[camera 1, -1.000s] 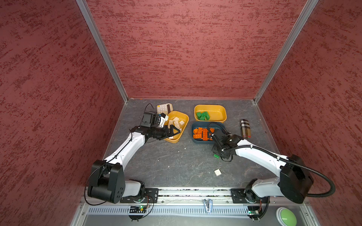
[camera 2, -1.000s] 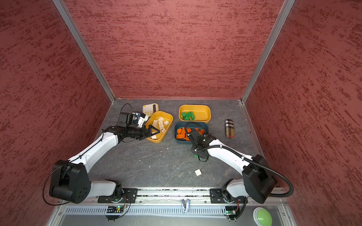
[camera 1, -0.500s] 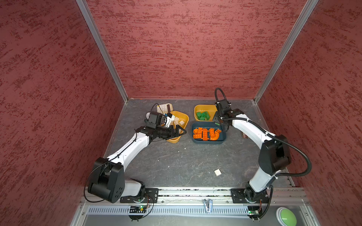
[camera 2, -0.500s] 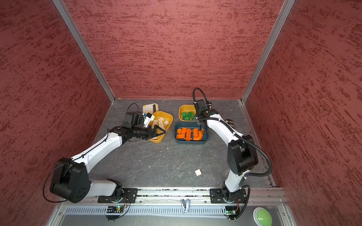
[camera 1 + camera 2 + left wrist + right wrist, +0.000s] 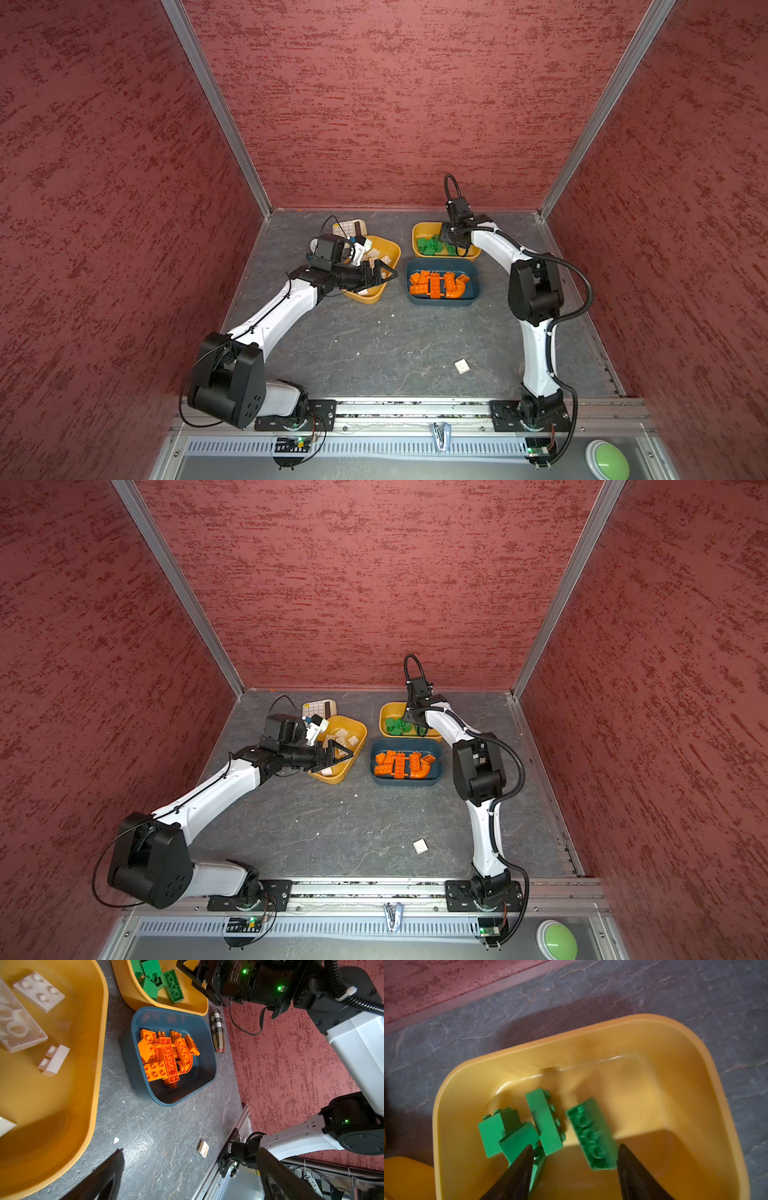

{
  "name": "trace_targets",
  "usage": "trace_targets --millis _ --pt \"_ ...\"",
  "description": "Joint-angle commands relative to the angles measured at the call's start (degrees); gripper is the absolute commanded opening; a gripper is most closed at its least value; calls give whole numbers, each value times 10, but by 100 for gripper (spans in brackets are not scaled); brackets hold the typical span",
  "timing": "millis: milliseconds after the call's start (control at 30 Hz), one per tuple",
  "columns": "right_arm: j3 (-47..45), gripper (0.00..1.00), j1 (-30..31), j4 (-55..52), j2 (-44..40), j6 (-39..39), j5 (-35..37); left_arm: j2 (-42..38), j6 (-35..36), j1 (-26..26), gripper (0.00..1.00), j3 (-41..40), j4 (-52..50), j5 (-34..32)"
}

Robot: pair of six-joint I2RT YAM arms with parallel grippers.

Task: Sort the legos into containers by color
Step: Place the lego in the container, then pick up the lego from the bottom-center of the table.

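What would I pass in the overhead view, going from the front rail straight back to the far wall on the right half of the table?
Lone white brick → teal tray holding orange bricks → mustard tray holding green bricks.

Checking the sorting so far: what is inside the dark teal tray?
Only orange legos show inside the teal tray, heaped together, a curved elbow among them. Whatever lies beneath the heap is covered, so another colour underneath cannot be ruled out.
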Motion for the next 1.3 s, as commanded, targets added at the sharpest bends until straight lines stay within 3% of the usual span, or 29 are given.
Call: trace_targets --millis 0,200,400,600,767,1000,1267 --pt "-39 69 -1 -2 -66 -13 -21 1 5 3 100 13 1 2" --pt "-230 73 27 4 -230 20 -70 12 15 5 99 19 -10 4" --pt "-427 76 76 -41 -409 118 -80 20 26 7 99 21 -19 6" --pt "-542 76 162 -121 -538 181 -60 31 31 7 99 18 -15 12" --pt "-616 76 230 -118 -566 209 -65 33 35 7 99 16 -15 12" --pt "-651 73 311 -94 -522 215 -56 17 42 7 99 1 -23 6" --pt "-682 67 349 -61 -495 209 -73 9 42 9 99 -18 -23 2"
